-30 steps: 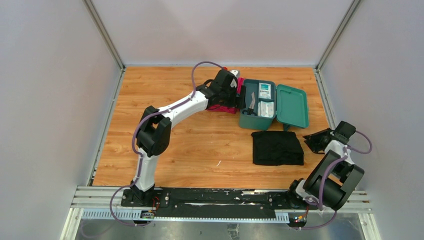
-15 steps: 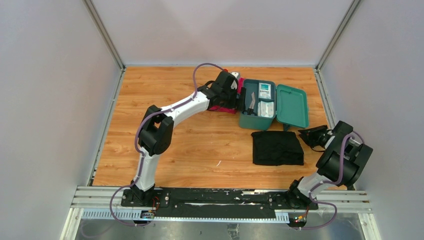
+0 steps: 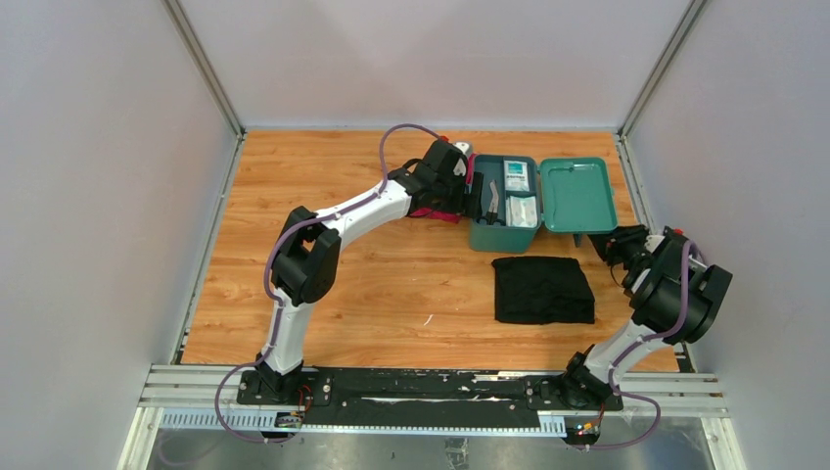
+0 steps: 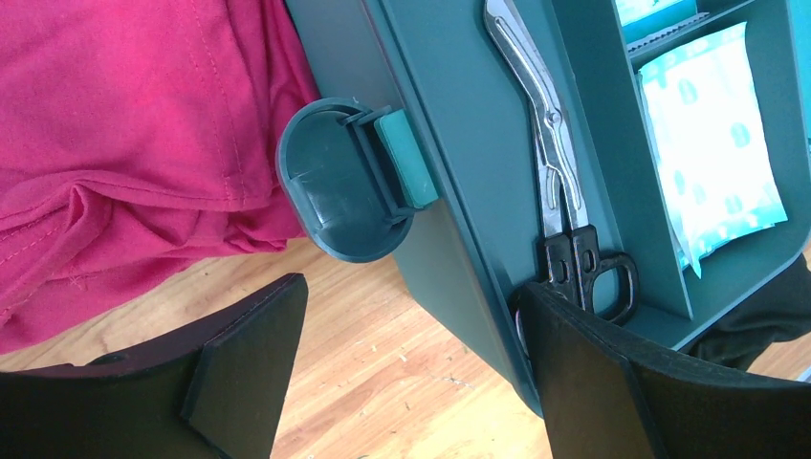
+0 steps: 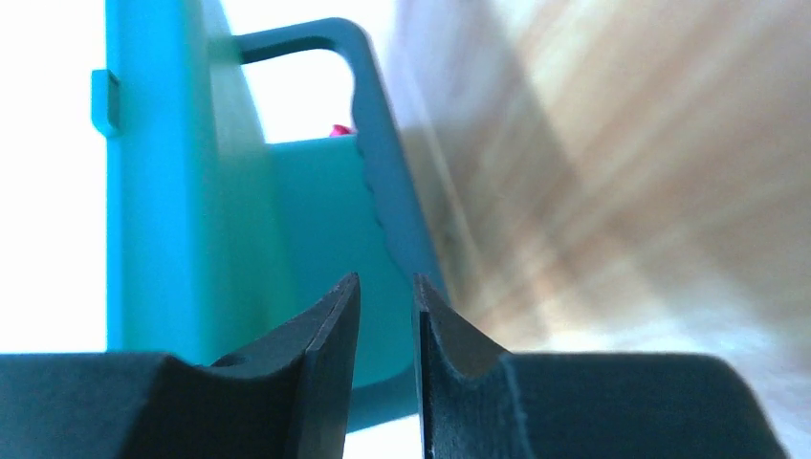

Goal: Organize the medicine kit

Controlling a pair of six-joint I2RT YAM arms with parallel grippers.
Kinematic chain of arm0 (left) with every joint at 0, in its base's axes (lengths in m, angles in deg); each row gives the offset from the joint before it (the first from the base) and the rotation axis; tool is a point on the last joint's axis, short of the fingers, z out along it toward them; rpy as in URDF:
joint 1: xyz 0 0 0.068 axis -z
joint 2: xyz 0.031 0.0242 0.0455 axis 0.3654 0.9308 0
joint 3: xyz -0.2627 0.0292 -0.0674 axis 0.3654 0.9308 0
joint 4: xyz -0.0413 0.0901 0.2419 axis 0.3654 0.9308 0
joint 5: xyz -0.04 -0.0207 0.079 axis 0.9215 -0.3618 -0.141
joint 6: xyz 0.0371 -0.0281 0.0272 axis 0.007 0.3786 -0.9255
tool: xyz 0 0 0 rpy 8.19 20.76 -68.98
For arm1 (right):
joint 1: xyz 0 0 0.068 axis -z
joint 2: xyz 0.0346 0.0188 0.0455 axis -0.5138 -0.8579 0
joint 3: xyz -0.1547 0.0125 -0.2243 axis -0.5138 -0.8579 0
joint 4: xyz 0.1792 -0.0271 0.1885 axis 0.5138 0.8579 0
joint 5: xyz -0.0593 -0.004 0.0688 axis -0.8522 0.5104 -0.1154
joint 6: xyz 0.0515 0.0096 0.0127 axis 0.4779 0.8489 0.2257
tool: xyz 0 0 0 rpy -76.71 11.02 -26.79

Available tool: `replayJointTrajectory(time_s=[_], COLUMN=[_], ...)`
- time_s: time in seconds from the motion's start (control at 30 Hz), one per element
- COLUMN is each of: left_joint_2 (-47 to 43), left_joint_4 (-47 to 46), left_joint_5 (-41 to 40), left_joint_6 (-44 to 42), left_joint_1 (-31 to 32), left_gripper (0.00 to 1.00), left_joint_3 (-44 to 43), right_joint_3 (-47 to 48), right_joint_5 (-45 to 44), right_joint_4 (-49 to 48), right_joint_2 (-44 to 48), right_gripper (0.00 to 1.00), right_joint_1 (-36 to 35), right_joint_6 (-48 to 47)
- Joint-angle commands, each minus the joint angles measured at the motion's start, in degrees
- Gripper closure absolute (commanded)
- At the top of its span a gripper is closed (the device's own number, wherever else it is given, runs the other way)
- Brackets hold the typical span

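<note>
— Where is the medicine kit (image 3: 499,238)?
— Far right on the table (image 3: 343,274), open. A pink cloth (image 4: 124,124) touches its left side, and scissors (image 4: 559,172) lie inside.
— The left gripper (image 4: 406,292)?
— Spread wide astride the kit's left wall, by the latch (image 4: 349,191).
— And the right gripper (image 5: 385,282)?
— It is at the lid's (image 3: 577,194) near corner, fingers almost together. I cannot tell if they pinch it.
</note>
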Motion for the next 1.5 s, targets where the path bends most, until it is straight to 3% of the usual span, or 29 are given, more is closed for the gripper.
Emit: replayJointTrajectory(time_s=[0.0, 0.13, 0.27, 0.37, 0.53, 0.7, 0.77, 0.9, 1.07, 1.13, 1.2, 1.3, 1.47], left_joint_2=[1.61, 1.63, 1.10, -0.25, -7.17, -24.40, -32.04, -40.49, -39.33, -38.01, -36.81, -33.52, -28.08], left_joint_4=[2.56, 2.53, 2.31, 2.55, 3.38, -2.61, -5.68, -9.12, -8.79, -10.27, -12.57, -14.91, -19.51], left_joint_5=[-0.42, -0.29, 0.61, 0.02, -5.31, -17.12, -18.18, -17.45, -10.79, -7.86, -4.91, -0.61, 3.14], left_joint_6=[-1.72, -1.64, -1.43, -1.87, -2.69, 0.65, 3.23, 4.42, 2.83, 2.46, 2.11, 1.75, 1.69], left_joint_1=[0.45, 0.45, 0.45, 0.45, 0.41, -2.07, -3.90, -7.21, -7.84, -7.91, -8.02, -8.02, -8.13], left_gripper=[0.13, 0.13, 0.13, 0.14, 0.17, 0.15, 0.12, 0.06, 0.05, 0.05, 0.04, 0.02, 0.00], left_joint_3=[-0.94, -0.88, -1.00, -1.14, -0.01, 13.99, 20.66, 30.82, 31.05, 30.51, 29.87, 27.05, 23.28], right_joint_3=[-0.42, 2.32, 5.73, 9.07, 16.66, 20.62, 22.22, 25.04, 28.37, 29.92, 30.70, 30.15, 31.40], right_joint_5=[5.80, 9.10, 11.66, 11.84, 6.54, 2.09, 0.48, -2.63, -5.81, -11.02, -17.39, -25.32, -28.72], right_joint_4=[-18.43, -23.17, -21.00, -11.65, 15.17, 24.29, 27.57, 34.61, 43.25, 49.56, 54.75, 57.91, 60.74], right_joint_2=[0.60, 2.44, 5.77, 9.39, 15.40, 16.41, 15.97, 15.01, 14.90, 16.77, 19.54, 23.51, 22.56], right_gripper=[0.68, 0.67, 0.67, 0.67, 0.65, 0.64, 0.64, 0.64, 0.64, 0.63, 0.58, 0.39, 0.25], right_joint_1=[0.74, -0.69, -4.15, -7.92, -16.48, -23.51, -25.97, -30.01, -31.13, -31.16, -31.12, -31.12, -31.12], right_joint_6=[9.62, 12.46, 11.97, 6.88, -9.73, -14.94, -17.32, -22.33, -26.88, -30.47, -33.04, -34.89, -35.77])
